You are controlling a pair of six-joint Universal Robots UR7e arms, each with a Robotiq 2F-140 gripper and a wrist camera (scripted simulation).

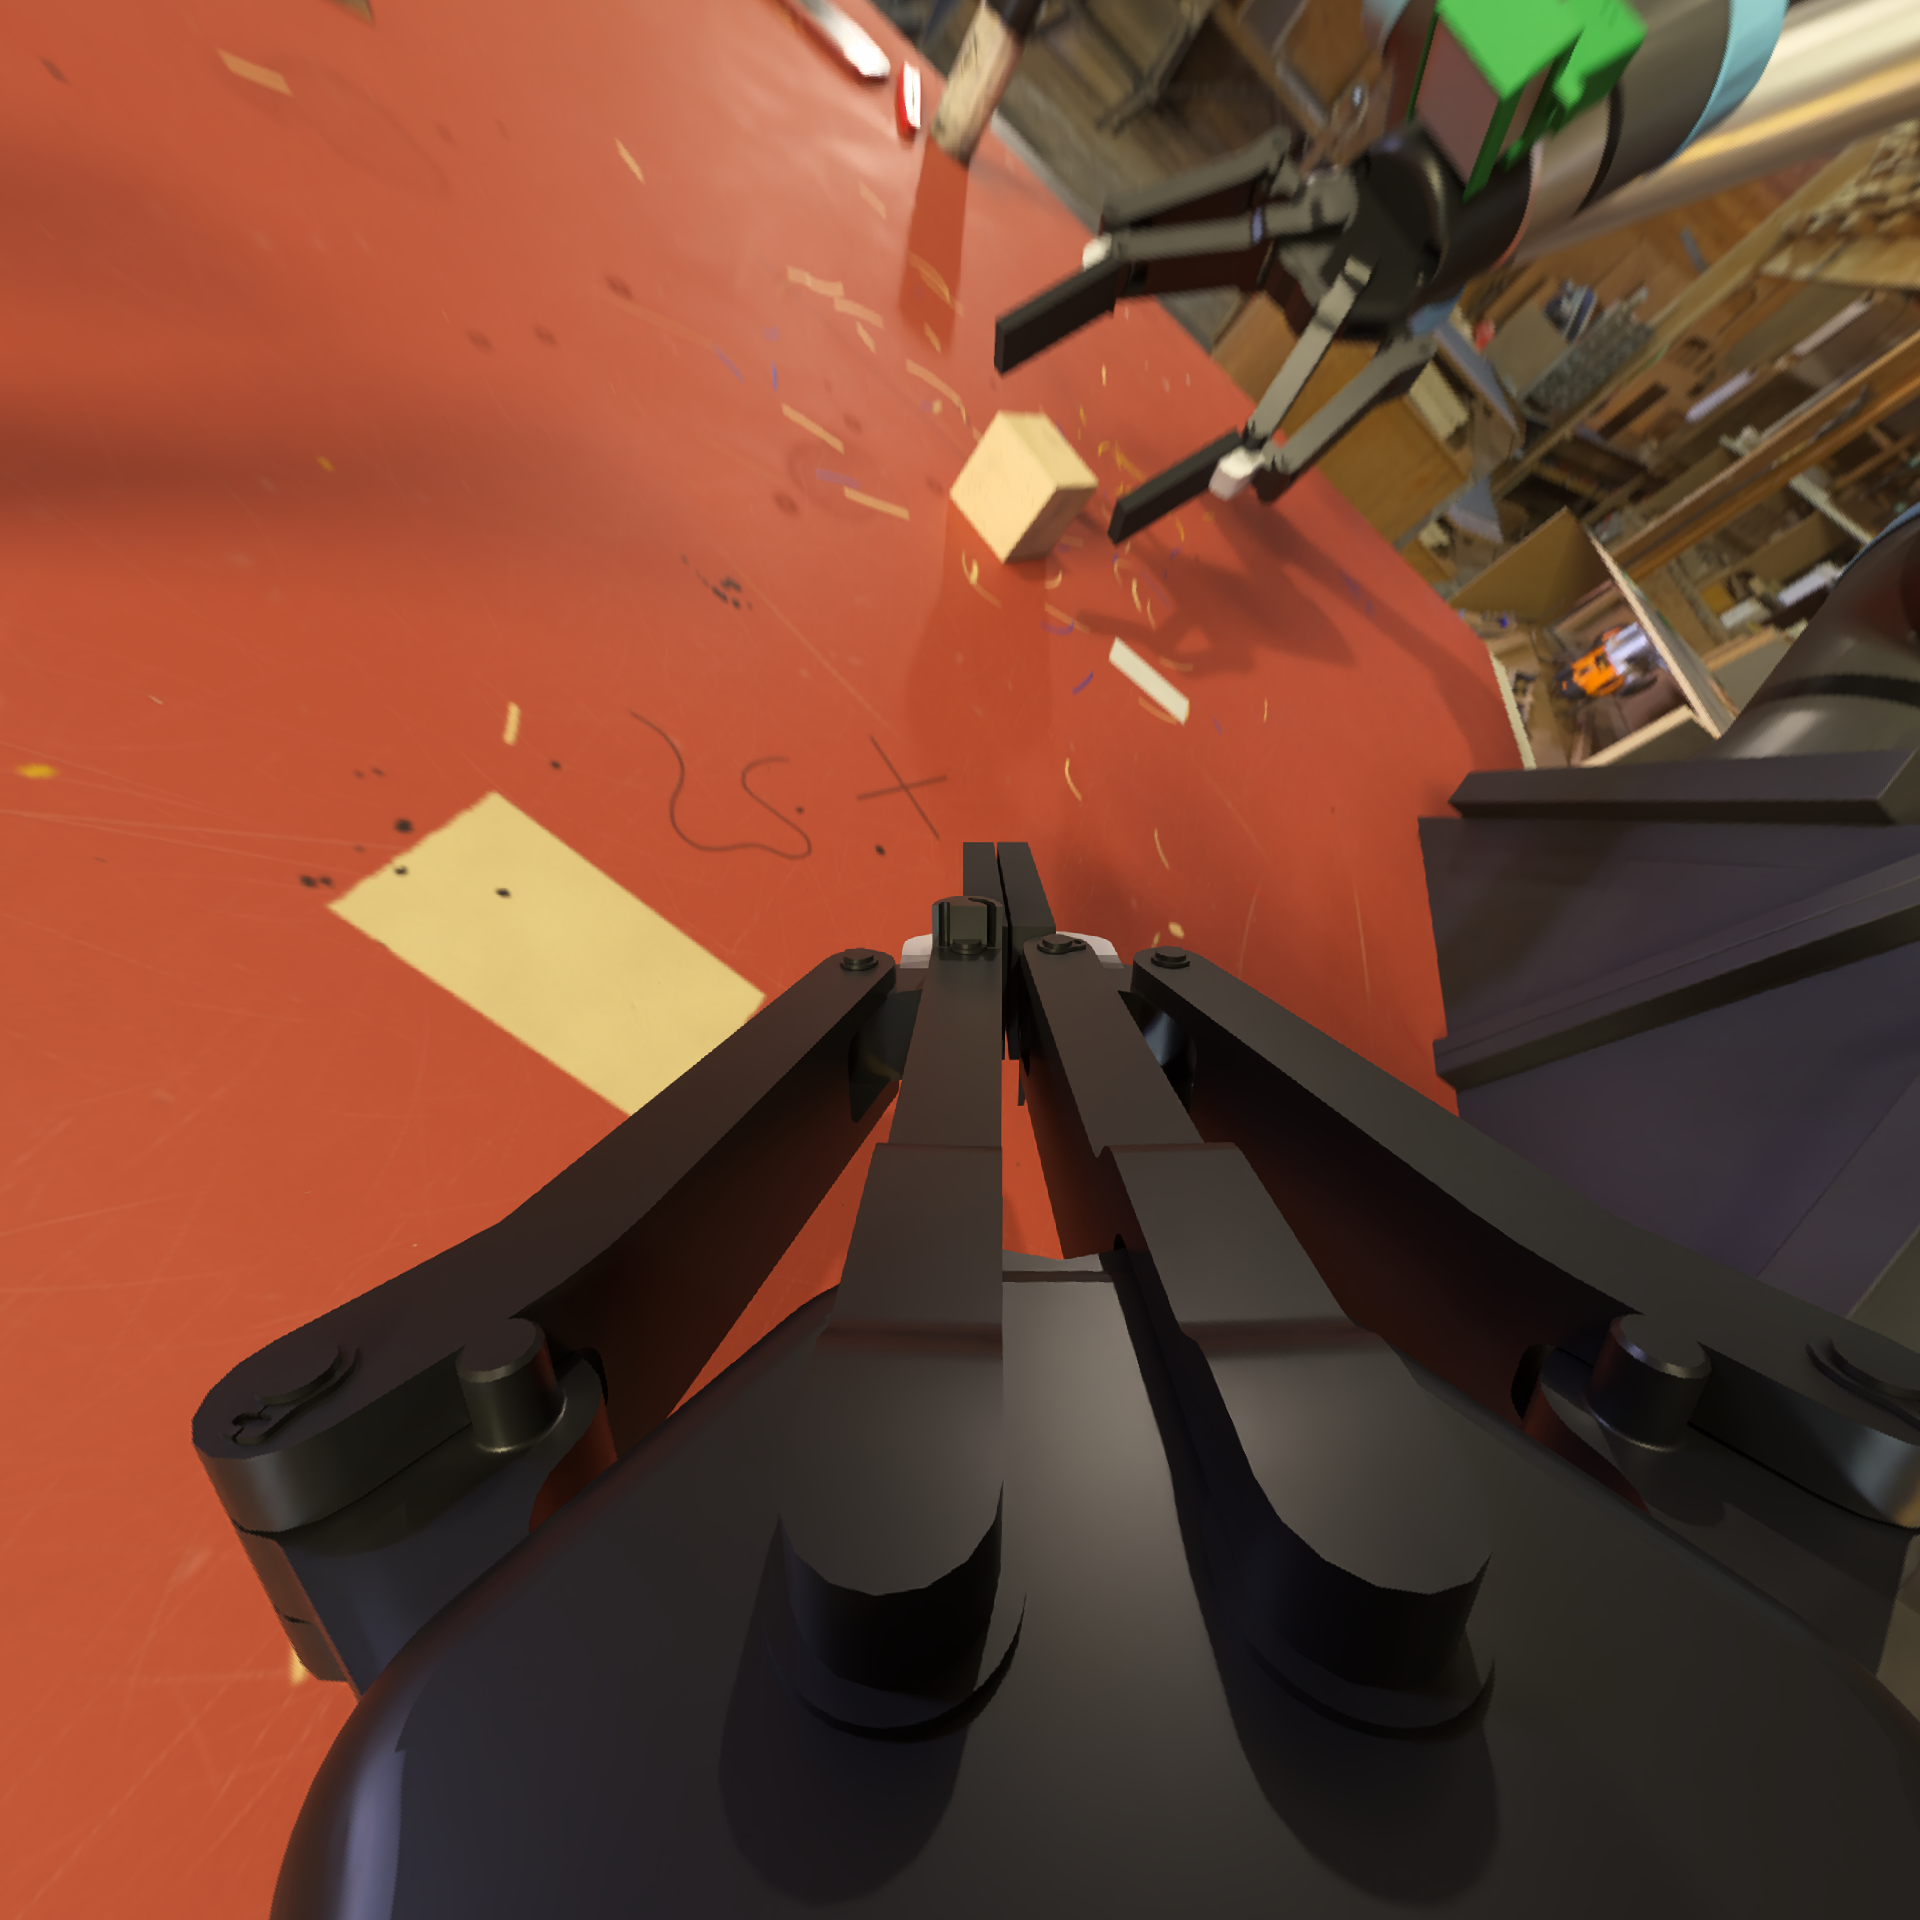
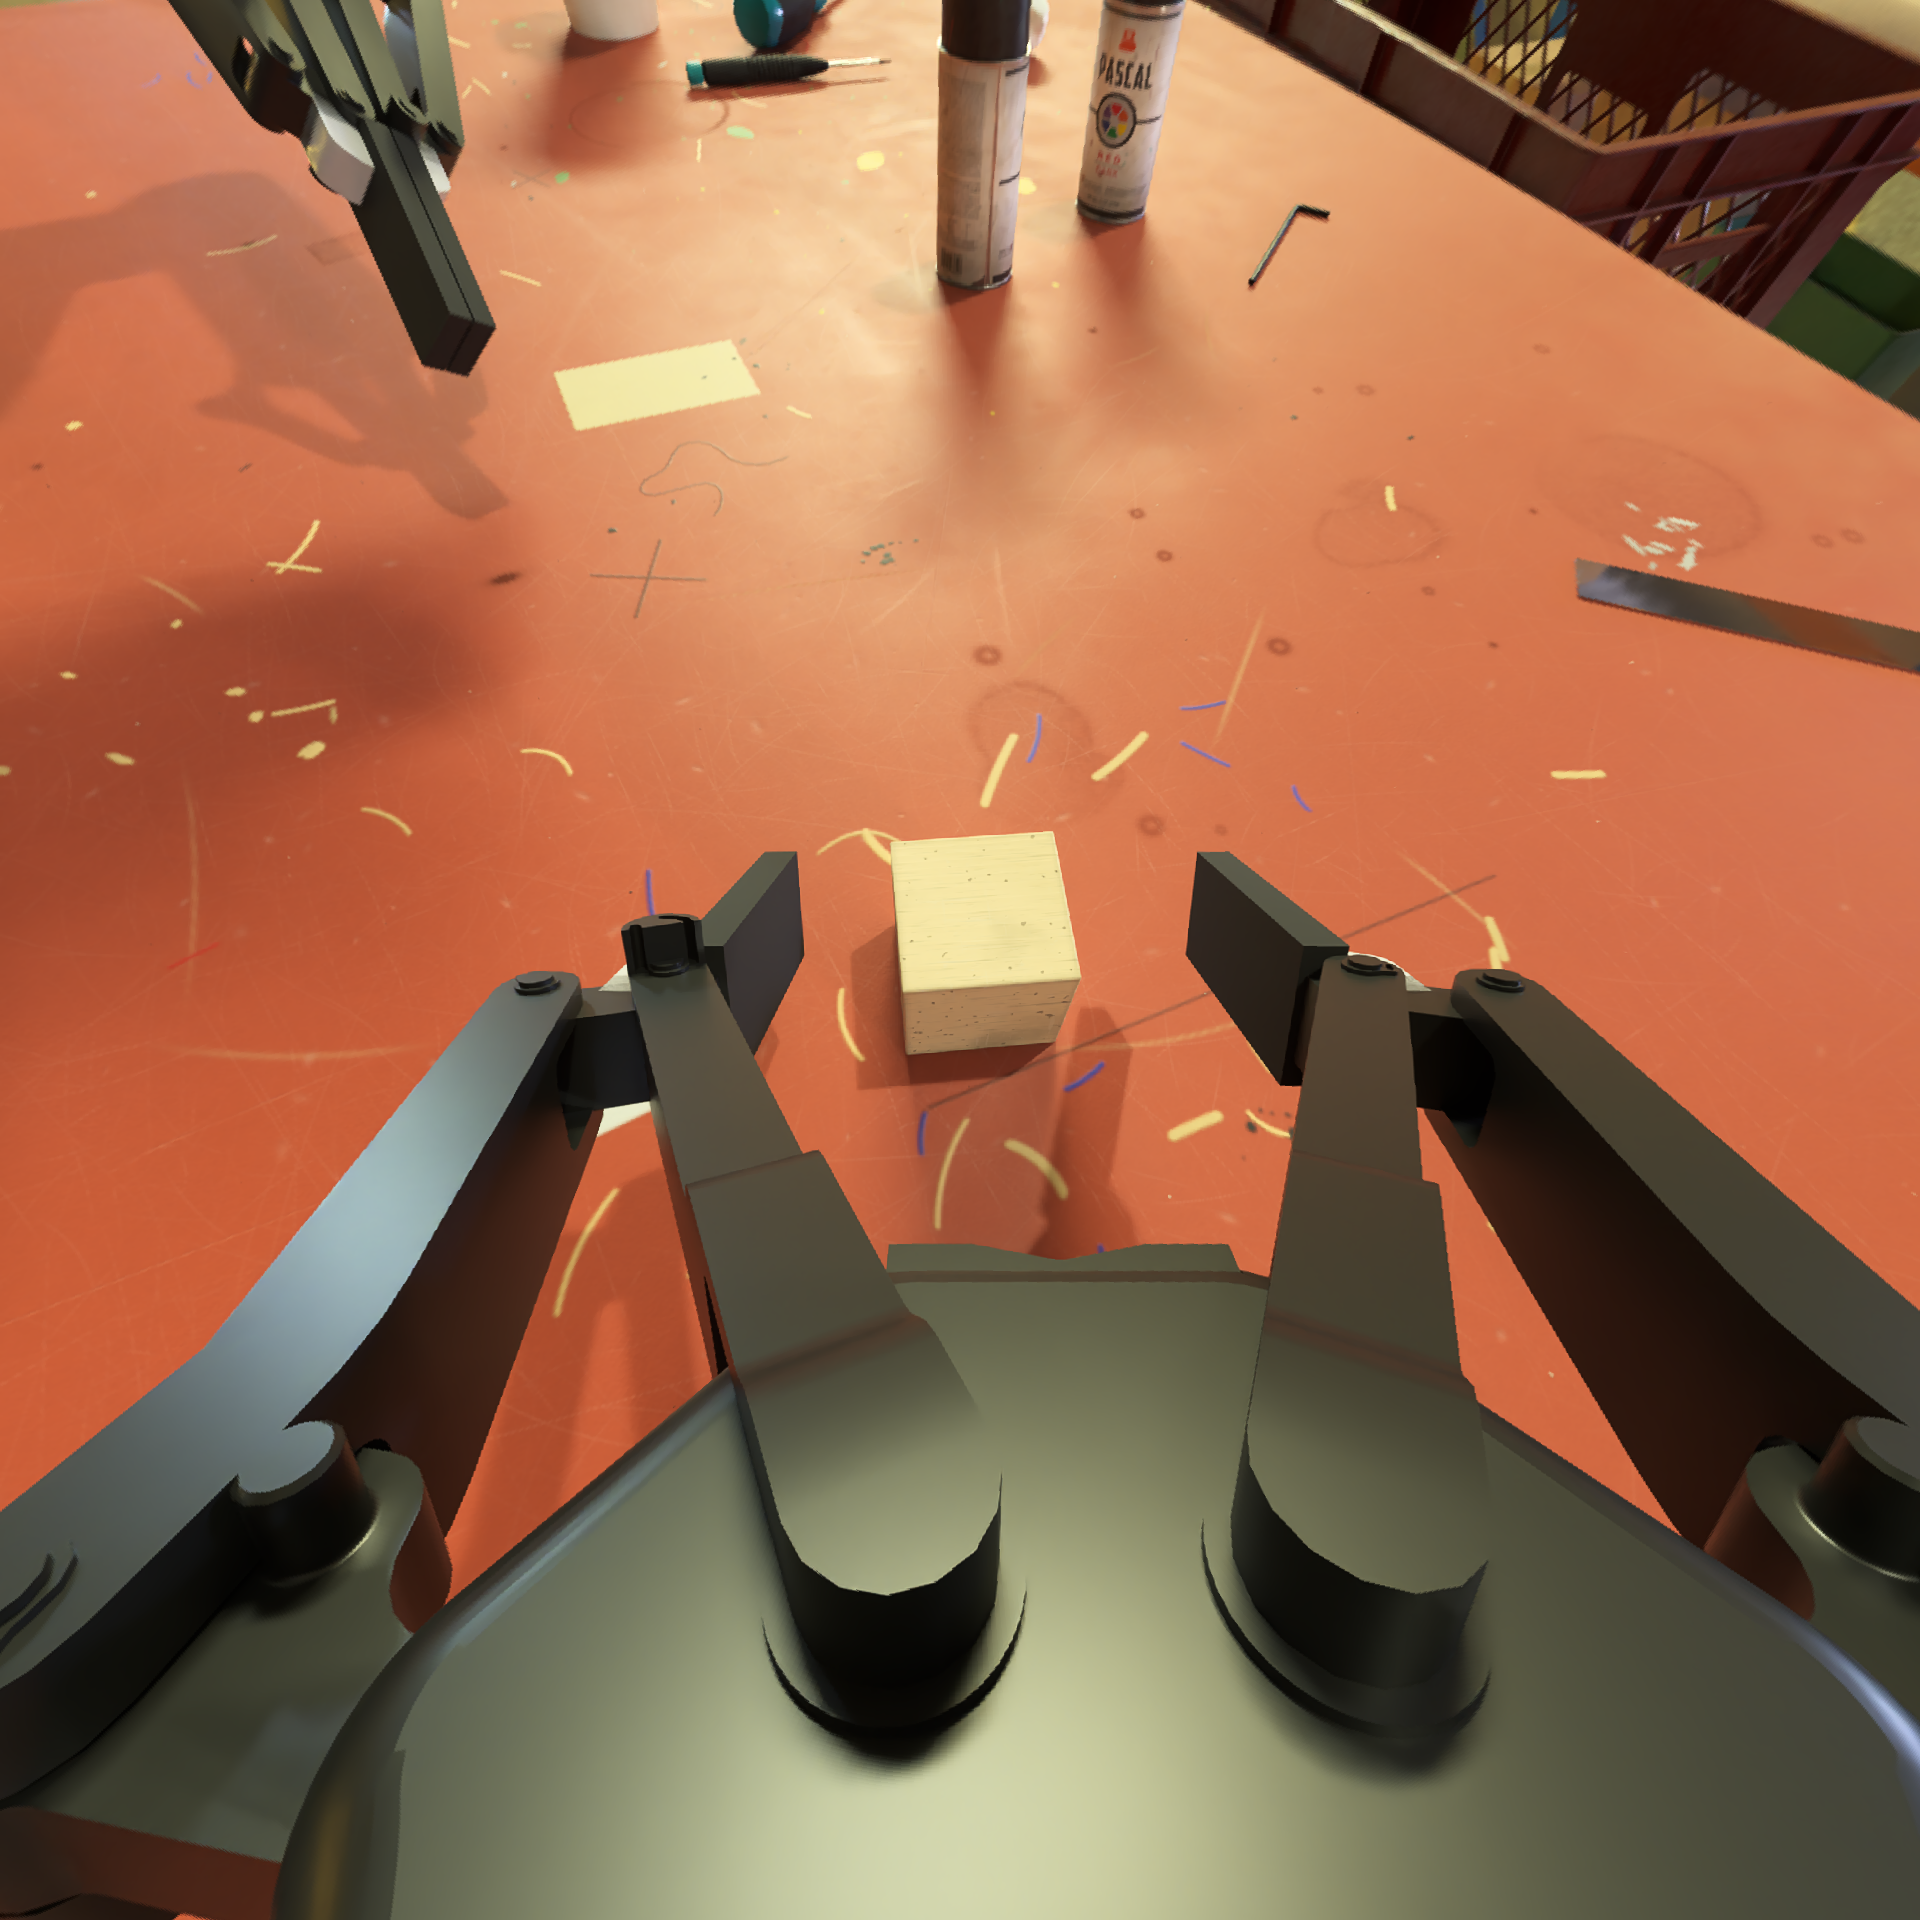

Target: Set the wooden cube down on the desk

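Observation:
A pale wooden cube point(image 2: 982, 940) rests on the red desk point(image 2: 1351, 436), its shadow right beneath it. My right gripper point(image 2: 997, 935) is open, its two fingers on either side of the cube with a gap on each side, touching neither. The left wrist view shows the cube point(image 1: 1020, 484) lying on the desk beside the open right gripper point(image 1: 1060, 436), which hangs a little above it. My left gripper point(image 1: 1000, 868) is shut and empty above the desk, well away from the cube. It also shows in the right wrist view point(image 2: 452, 332) at far left.
Two spray cans point(image 2: 977, 156) stand at the back, with a screwdriver point(image 2: 774, 69) and a hex key point(image 2: 1283, 239) near them. A dark red crate point(image 2: 1621, 135) is at the far right. A metal blade point(image 2: 1745, 618) lies at right. A tan paper patch point(image 2: 657, 382) lies on the desk.

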